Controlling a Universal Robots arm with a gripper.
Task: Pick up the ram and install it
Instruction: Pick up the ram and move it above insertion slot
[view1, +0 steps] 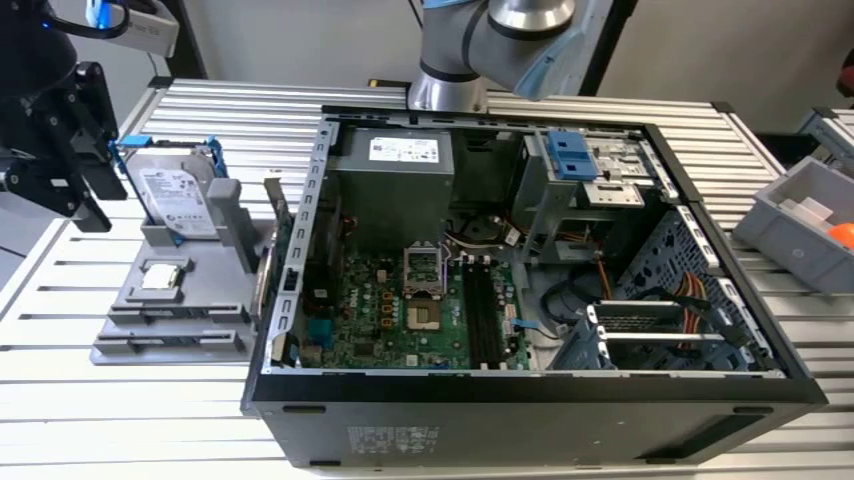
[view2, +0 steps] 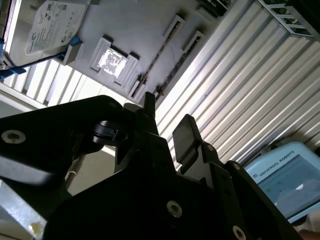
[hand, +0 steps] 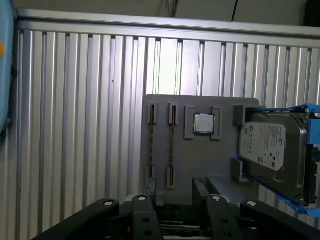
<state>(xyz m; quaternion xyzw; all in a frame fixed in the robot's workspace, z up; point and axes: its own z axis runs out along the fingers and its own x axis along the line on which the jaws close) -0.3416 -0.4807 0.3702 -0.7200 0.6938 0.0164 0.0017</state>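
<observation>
My black gripper (view1: 83, 200) hangs above the table at the exterior view's left, beside the grey parts fixture (view1: 147, 300). Its two fingers (view2: 186, 134) stand apart with bare table showing between them, so the gripper (view2: 167, 117) is open and holds nothing. In the first wrist view the gripper (hand: 175, 200) points at the fixture's two ram sticks, which look like thin dark lines. The motherboard's long black slots (view1: 481, 315) lie inside the open computer case (view1: 534, 385).
On the fixture sit a silver hard drive in a blue frame (view1: 174, 195) and a small square silver chip (view1: 163, 276). A grey bin (view1: 807, 225) stands at the exterior view's right. The arm's base (view1: 467, 60) rises behind the case. The table is ribbed metal.
</observation>
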